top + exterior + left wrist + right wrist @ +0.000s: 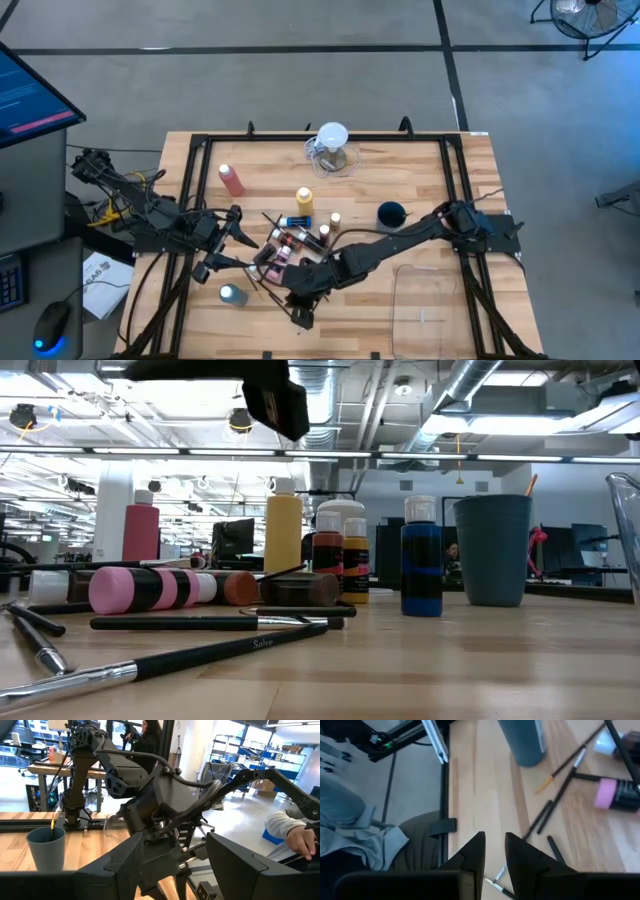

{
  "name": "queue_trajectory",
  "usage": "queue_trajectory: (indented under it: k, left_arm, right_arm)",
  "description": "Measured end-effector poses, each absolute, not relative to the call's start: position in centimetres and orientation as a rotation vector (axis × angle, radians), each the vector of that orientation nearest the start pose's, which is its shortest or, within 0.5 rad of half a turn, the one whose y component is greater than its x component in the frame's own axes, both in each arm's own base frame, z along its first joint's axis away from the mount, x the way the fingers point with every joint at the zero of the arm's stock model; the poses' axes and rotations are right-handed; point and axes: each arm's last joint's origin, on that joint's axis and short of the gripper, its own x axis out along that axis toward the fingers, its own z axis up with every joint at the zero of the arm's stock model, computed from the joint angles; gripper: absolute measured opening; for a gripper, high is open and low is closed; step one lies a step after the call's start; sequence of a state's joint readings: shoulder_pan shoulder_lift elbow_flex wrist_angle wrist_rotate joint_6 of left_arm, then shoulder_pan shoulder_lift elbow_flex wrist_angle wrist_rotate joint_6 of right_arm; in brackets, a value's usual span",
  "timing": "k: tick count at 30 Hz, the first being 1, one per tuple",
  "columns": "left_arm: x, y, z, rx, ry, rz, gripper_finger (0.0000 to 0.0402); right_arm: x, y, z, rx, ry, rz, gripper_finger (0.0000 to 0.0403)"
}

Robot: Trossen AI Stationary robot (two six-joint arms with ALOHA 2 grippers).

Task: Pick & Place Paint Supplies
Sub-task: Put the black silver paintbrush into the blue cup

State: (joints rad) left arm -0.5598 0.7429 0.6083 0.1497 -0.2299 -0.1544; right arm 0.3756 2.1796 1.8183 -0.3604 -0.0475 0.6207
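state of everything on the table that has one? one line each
left gripper: open, holding nothing
right gripper: narrow gap between fingers, low over the brushes
yellow bottle: upright, capped
pink-red bottle: upright, capped
blue bottle: upright, white cap on
pink-capped tube: lying on its side
paintbrushes: lying flat, scattered
dark cup: upright
clear jug: upright

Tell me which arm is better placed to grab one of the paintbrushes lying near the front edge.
Probably the right. The right gripper hangs just above the paintbrushes, fingers slightly apart. The left gripper sits farther back, beside the pile of bottles.
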Motion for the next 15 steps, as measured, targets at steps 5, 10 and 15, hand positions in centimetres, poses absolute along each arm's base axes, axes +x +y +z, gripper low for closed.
queue_trajectory:
  k: [5, 10, 15]
  left_arm:
    - [15.0, -8.6, 31.0, -0.159, 0.011, -0.33, 0.0204]
    - [15.0, -8.6, 31.0, -0.159, 0.011, -0.33, 0.0204]
    - [15.0, -8.6, 31.0, -0.159, 0.012, -0.33, 0.0204]
  right_arm:
    - [46.1, 18.5, 22.9, 0.427, 0.757, 0.192, 0.0067]
    - [46.2, 17.7, 22.7, 0.394, 0.772, 0.148, 0.0067]
    - [46.5, 16.7, 22.6, 0.395, 0.775, 0.124, 0.0067]
